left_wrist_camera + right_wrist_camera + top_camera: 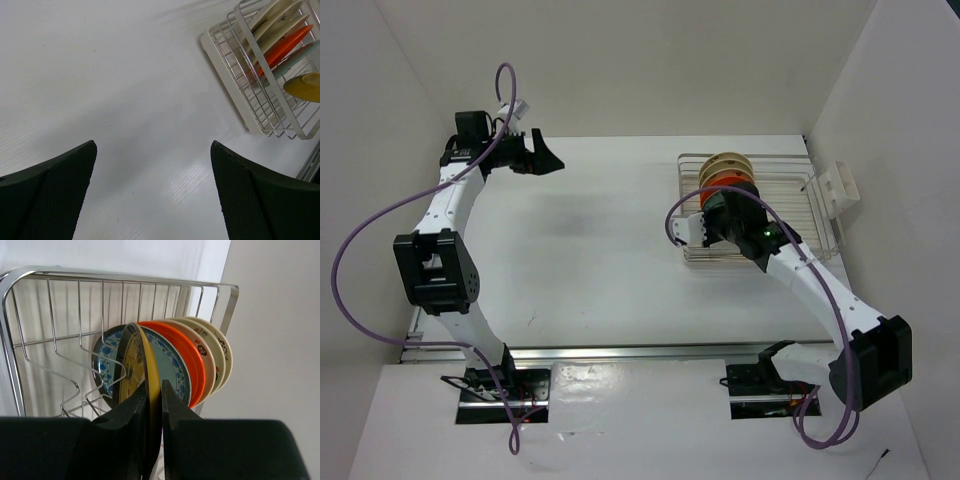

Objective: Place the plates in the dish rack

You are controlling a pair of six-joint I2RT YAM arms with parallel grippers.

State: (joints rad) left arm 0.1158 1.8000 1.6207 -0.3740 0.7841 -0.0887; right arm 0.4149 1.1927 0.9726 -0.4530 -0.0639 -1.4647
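Note:
The silver wire dish rack [790, 170] stands at the back right of the table. Upright in it are cream plates [216, 350], a bright orange plate [194, 365] and a blue-grey patterned plate [172, 372], packed side by side. My right gripper [153, 390] is shut on the rim of the yellow-brown patterned plate [131, 365], holding it on edge just beside the blue-grey one inside the rack [100, 274]. My fingers hide its lower edge. My left gripper [545, 160] hangs open at the back left, far from the rack, with nothing between its fingers [60, 190].
A small white slotted holder [838, 188] sits against the right wall just past the rack. In the left wrist view the rack [240, 85] and its plates are at the upper right. White walls close in the table at the back and right.

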